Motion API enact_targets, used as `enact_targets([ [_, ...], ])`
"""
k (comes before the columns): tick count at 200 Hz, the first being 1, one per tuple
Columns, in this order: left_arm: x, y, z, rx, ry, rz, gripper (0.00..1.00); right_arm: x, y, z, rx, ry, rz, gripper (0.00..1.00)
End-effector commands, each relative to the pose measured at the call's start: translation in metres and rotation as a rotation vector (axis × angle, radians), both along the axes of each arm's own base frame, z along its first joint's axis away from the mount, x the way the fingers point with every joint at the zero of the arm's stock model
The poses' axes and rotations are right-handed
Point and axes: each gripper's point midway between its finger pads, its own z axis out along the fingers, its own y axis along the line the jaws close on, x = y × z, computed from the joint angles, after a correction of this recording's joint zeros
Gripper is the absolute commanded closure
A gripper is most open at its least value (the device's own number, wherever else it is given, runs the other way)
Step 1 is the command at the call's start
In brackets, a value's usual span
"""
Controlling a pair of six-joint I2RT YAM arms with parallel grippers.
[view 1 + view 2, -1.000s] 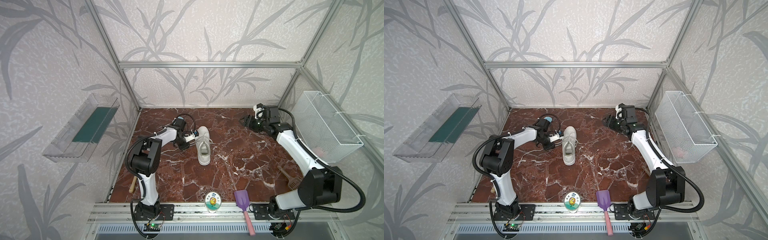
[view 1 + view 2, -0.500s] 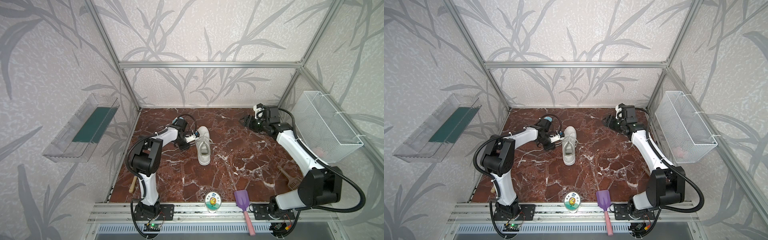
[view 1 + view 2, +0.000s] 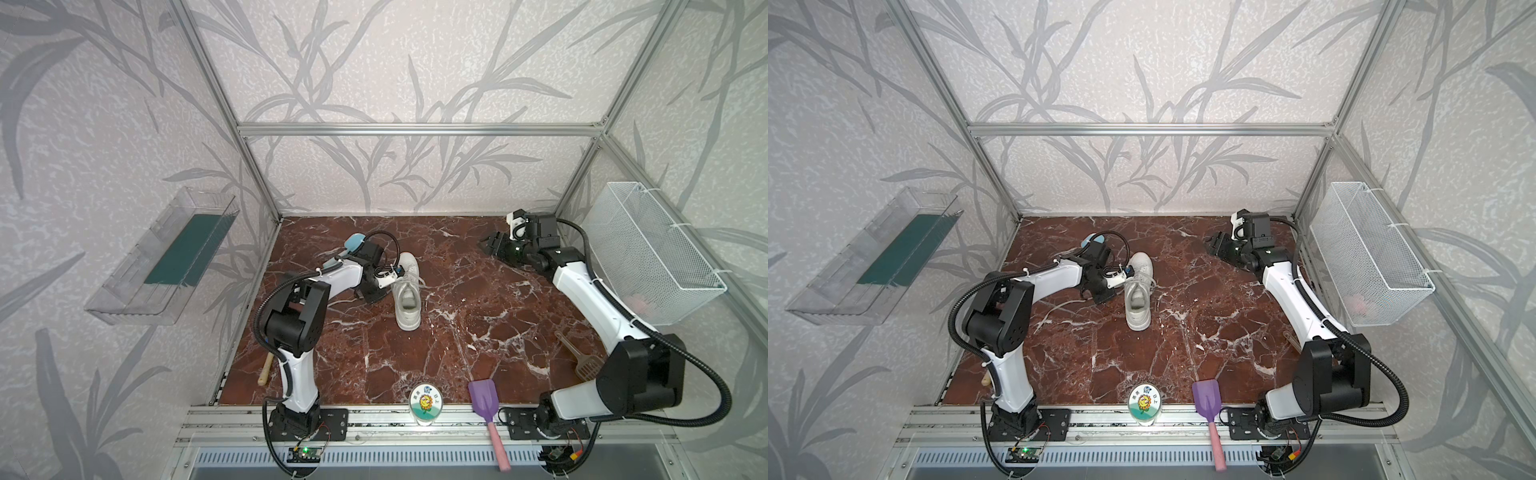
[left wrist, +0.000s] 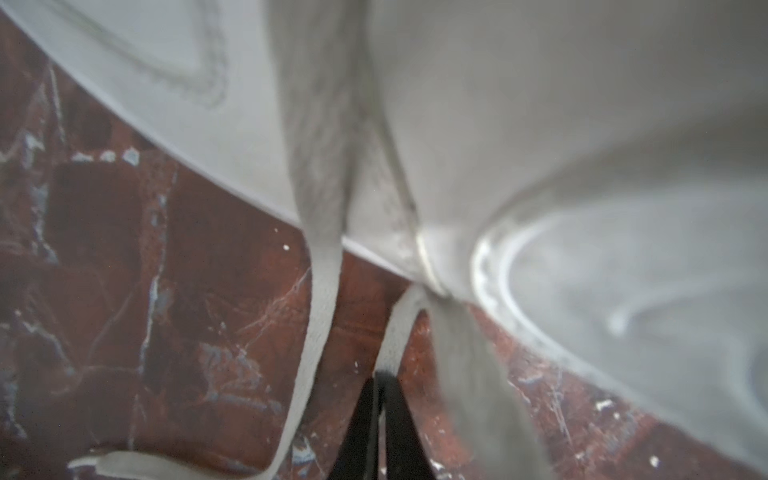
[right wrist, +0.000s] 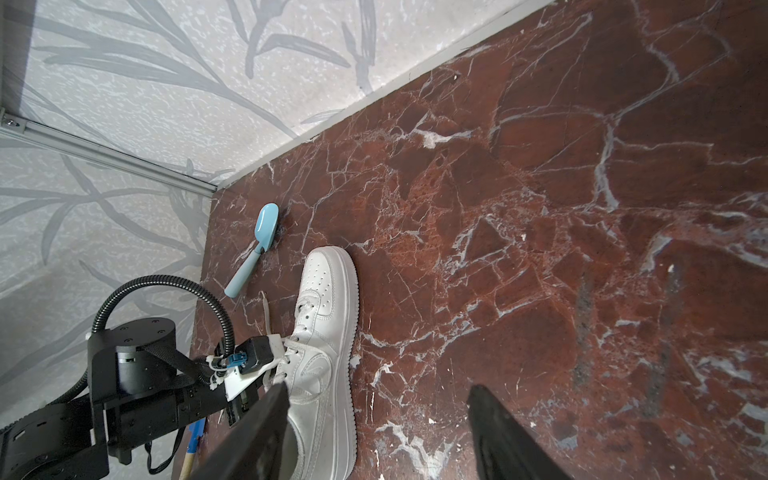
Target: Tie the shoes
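Observation:
The shoes are a single white sneaker [image 3: 407, 291] [image 3: 1138, 295] [image 5: 328, 332] on the red marble floor, toe toward the back wall, laces loose. My left gripper [image 3: 379, 296] [image 3: 1105, 297] is low against the sneaker's left side. In the left wrist view its black fingertips [image 4: 380, 378] are pressed together on one flat white lace [image 4: 399, 328] that comes from the sneaker's side [image 4: 540, 124]. Another lace strand [image 4: 320, 311] trails loose on the floor. My right gripper [image 3: 488, 245] [image 3: 1214, 245] [image 5: 378, 388] hovers open at the back right, holding nothing, well away from the sneaker.
A blue brush [image 5: 262, 245] [image 3: 353, 241] lies behind the left wrist. At the front edge are a round flower-printed tin [image 3: 425, 403] and a purple scoop [image 3: 484, 401]. A wire basket [image 3: 652, 253] hangs on the right wall, a clear tray [image 3: 166, 257] on the left.
My left gripper has closed on the lace beside the sneaker. The left arm has shifted slightly right, and the right gripper stays open.

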Motion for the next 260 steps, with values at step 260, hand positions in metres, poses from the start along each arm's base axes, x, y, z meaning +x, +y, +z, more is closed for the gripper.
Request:
enact_targets([
  [260, 0.004, -0.017, 0.158, -0.320, -0.140, 0.331, 1.00, -0.026, 0.149, -0.016, -0.053, -0.351, 0.678, 0.41],
])
